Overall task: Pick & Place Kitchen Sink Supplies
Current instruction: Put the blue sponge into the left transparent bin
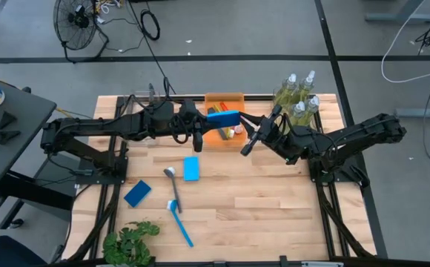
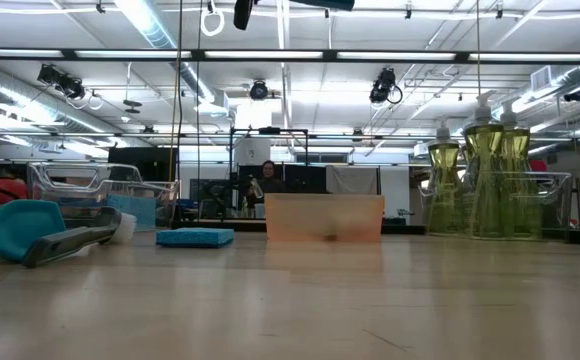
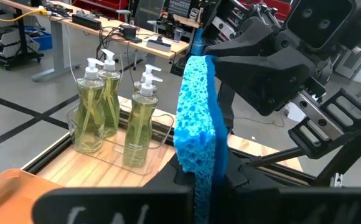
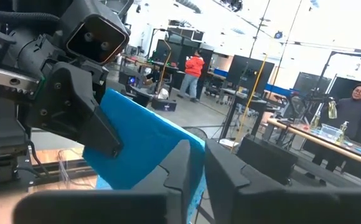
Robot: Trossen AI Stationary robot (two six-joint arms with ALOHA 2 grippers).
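My left gripper [image 1: 206,124] reaches in from the table's left and is shut on a blue sponge [image 1: 225,119], which hangs in the air over the orange tray [image 1: 226,100]. In the left wrist view the sponge [image 3: 196,118] shows edge-on between my fingers. My right gripper [image 1: 247,142] hovers just right of the sponge, with a narrow gap between its fingers [image 4: 175,171]; the sponge [image 4: 140,149] shows right behind them, apart as far as I can tell. A light-blue sponge [image 1: 191,168], a dark-blue sponge [image 1: 137,193] and a blue brush [image 1: 176,211] lie flat on the table. My left gripper pinches the blue sponge between its two fingers at its left end [image 3: 199,168]. The fingers come level from the table's left. The rest of the sponge sticks out past the fingertips toward the right arm, lifted clear above the orange tray.
Pump bottles of yellow-green liquid [image 1: 298,96] stand in a clear bin at the far right corner. Another clear bin [image 1: 144,98] sits at the far left. A leafy plant [image 1: 130,241] is at the near edge. Small red items [image 1: 237,132] lie in the tray.
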